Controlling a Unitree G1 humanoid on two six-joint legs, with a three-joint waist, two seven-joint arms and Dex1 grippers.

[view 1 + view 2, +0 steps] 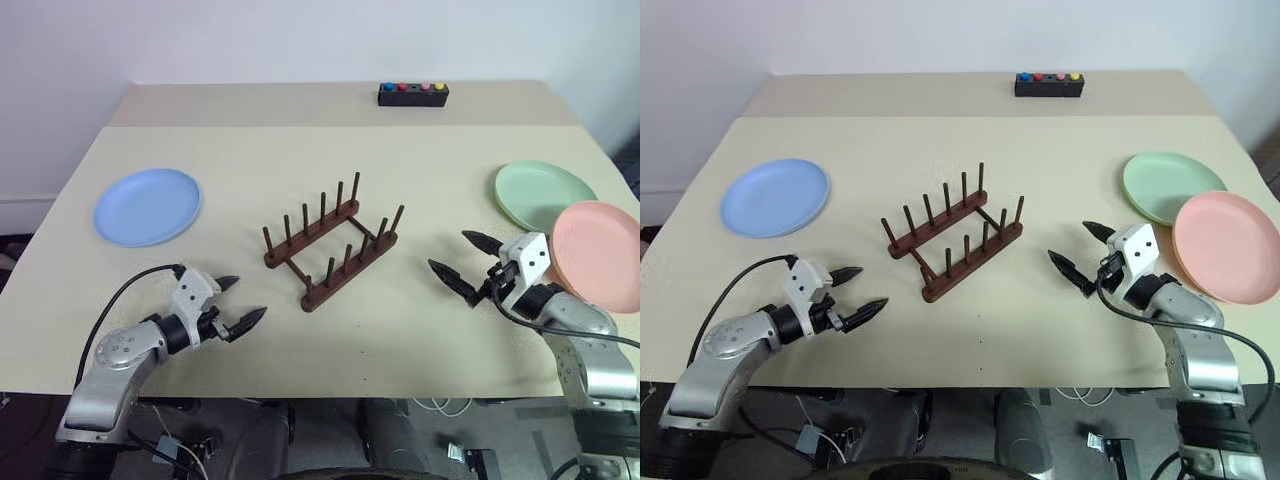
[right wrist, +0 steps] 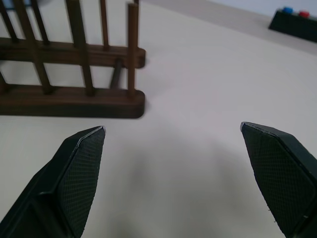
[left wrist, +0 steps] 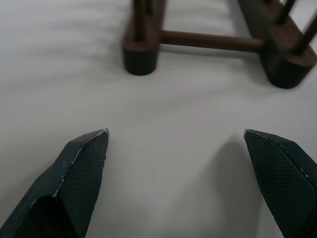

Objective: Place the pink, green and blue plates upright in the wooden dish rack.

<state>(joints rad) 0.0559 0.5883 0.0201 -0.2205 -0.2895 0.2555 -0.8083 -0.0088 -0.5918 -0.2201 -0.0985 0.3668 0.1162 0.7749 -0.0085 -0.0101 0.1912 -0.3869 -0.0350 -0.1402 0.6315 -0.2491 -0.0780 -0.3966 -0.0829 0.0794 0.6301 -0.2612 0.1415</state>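
The dark wooden dish rack (image 1: 333, 243) stands empty at the table's centre. The blue plate (image 1: 148, 206) lies flat at the left. At the right lies the green plate (image 1: 544, 194), with the pink plate (image 1: 600, 254) partly overlapping its near edge. My left gripper (image 1: 243, 303) is open near the front edge, left of the rack and pointing at its near end (image 3: 143, 54). My right gripper (image 1: 466, 261) is open to the right of the rack (image 2: 74, 101), just left of the pink plate. Neither holds anything.
A small black box with coloured buttons (image 1: 412, 93) sits at the table's far edge. The beige table (image 1: 400, 330) has bare room between the rack and each plate.
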